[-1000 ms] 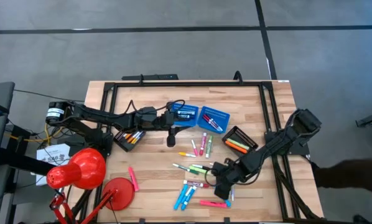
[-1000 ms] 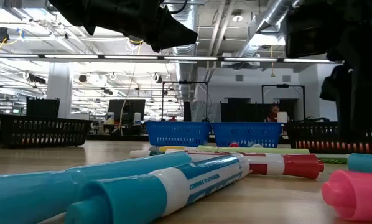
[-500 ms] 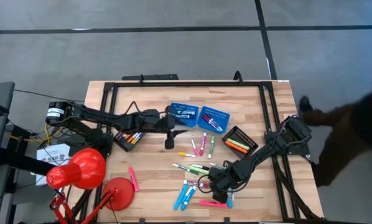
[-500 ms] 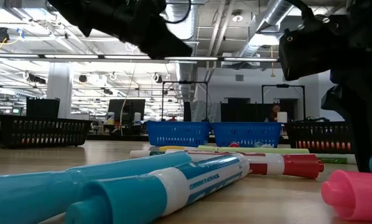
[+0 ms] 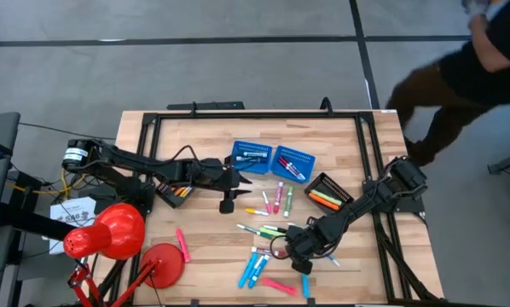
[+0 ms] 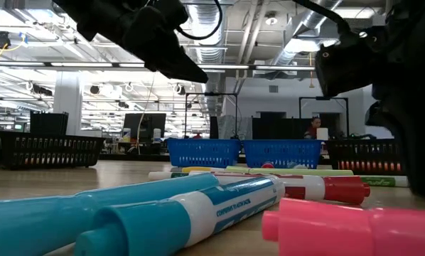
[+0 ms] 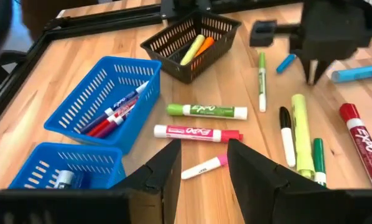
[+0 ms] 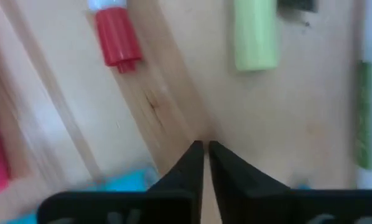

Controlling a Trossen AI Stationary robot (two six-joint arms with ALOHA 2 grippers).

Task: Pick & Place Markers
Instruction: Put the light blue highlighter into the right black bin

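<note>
So the table [image 5: 204, 128] is pale wood planks with a black metal frame running round the edge. The markers [image 5: 272, 230] are smooth capped plastic pens in pink, blue, green, red and yellow-green, mostly scattered loose over the middle and the near part of the wood. A few sit inside the two blue perforated baskets [image 5: 272, 159], and a couple of orange and yellow ones lie in the black mesh tray [image 5: 327, 189] on the right. Another black tray [image 5: 176, 189] on the left holds a few more.

The right claw [image 5: 299, 256] is down low in the thick of the loose pens, fingers pinched almost fully together with nothing between them. From its wrist camera, bare wood shows right at the tips, with a red cap [image 8: 116, 38] and a yellow-green marker [image 8: 255, 34] near but apart.

The left claw [image 5: 227, 205] hangs over open wood just in front of the baskets, fingers parted and holding nothing. A pink-capped Expo marker [image 7: 197, 132] lies just ahead of it. There's free table left of the pile. A person [image 5: 460, 60] walks past the far right corner.
</note>
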